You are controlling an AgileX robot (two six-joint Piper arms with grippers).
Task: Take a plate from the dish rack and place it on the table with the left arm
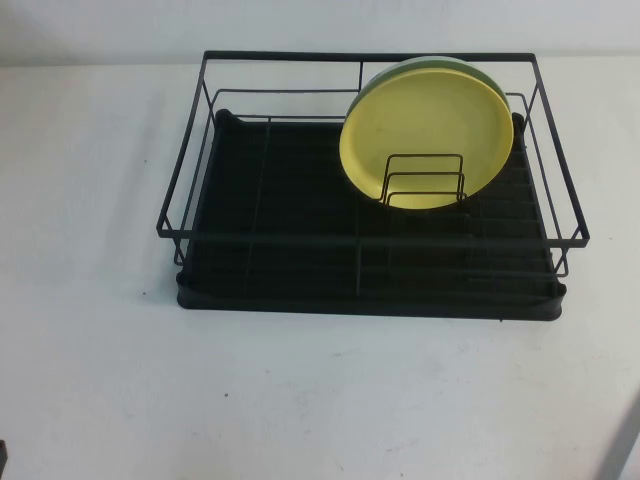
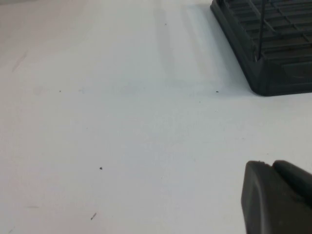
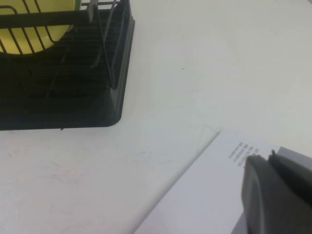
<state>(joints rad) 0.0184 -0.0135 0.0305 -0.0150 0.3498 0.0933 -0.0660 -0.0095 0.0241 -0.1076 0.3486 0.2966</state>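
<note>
The yellow plate [image 1: 425, 125] stands on edge in the small wire holder [image 1: 424, 180] at the back right of the black dish rack [image 1: 300, 270]. A pale green plate [image 1: 478, 68] stands just behind it. The plate also shows in the right wrist view [image 3: 34, 19] behind the rack's wires. My left gripper [image 2: 270, 165] is shut and empty, low over the white table [image 1: 300, 400], apart from the rack's corner [image 2: 273, 63]. My right gripper [image 3: 268, 156] is shut and empty, over a white sheet, apart from the rack [image 3: 73, 87]. Neither gripper's fingers show in the high view.
A white printed paper sheet [image 3: 204, 195] lies on the table under my right gripper. The rack's tall wire walls [image 1: 370, 238] surround the plates. A grey strip [image 1: 625, 450] crosses the bottom right corner of the high view.
</note>
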